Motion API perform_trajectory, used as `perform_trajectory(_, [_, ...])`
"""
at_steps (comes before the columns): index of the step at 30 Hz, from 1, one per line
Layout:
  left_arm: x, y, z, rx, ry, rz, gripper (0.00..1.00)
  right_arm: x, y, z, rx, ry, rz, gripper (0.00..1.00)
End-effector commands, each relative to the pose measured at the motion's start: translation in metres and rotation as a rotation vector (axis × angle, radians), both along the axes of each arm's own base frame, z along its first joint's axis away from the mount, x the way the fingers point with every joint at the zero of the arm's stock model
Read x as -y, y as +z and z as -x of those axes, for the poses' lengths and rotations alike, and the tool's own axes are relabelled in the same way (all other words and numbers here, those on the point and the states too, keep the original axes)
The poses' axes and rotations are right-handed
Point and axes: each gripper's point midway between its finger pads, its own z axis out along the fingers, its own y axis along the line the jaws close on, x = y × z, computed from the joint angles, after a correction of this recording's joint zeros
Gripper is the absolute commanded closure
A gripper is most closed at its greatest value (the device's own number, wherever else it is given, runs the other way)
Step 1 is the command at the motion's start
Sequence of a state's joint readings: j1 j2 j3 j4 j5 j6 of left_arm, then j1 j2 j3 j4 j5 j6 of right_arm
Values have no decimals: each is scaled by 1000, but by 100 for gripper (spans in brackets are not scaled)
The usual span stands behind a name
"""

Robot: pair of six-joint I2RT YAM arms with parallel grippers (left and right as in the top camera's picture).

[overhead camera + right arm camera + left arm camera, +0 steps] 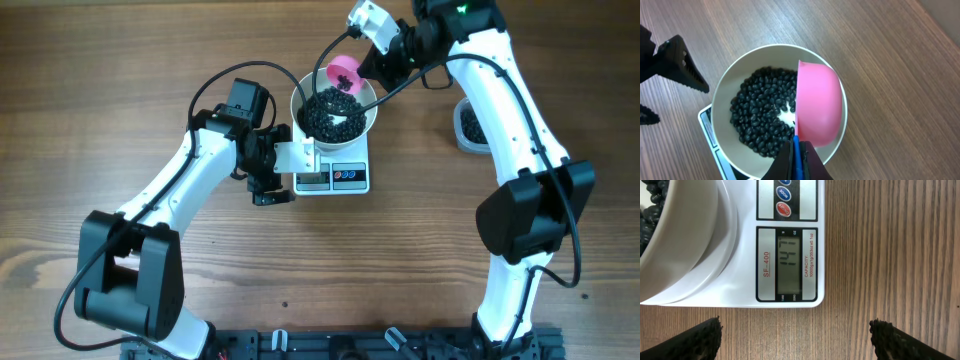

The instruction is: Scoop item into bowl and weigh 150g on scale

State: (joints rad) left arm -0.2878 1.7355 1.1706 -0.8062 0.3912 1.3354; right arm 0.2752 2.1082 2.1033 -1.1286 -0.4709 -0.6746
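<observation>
Shiny black beans [760, 120] lie in the white bowl [722, 100] atop the white scale [790, 265].

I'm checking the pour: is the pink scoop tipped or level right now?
Tipped. In the right wrist view the scoop is on its side over the bowl, its rounded back to the camera, mouth toward the beans.

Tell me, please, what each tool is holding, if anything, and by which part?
The right tool grips the pink scoop by its handle; the open left tool holds nothing.
</observation>
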Motion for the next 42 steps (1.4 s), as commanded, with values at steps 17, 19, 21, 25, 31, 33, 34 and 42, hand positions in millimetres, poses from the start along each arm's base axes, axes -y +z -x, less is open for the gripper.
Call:
perform_trajectory(17, [1,-4,4,-16,-18,12,0,-18,32,7,18,59,-148,96])
perform_trajectory(19, [1,-4,4,-16,-18,12,0,-18,32,7,20,59,-149,96])
perform_trajectory(21, [1,-4,4,-16,-18,12,0,-18,32,7,20,59,-149,96])
perform_trajectory(25, [1,-4,4,-16,-18,12,0,-18,32,7,22,59,-148,96])
perform_trajectory(31, [1,-4,4,-16,-18,12,0,-12,28,3,32,35,-108,96])
perform_trajectory(33, [1,-4,4,-16,-18,12,0,-4,23,-2,25,-21,-68,96])
perform_trajectory(34, [1,-4,4,-16,-18,12,0,-5,24,-2,24,-22,-68,96])
perform_trajectory(42, [1,-4,4,-16,-18,12,0,-12,25,14,-1,77,-114,96])
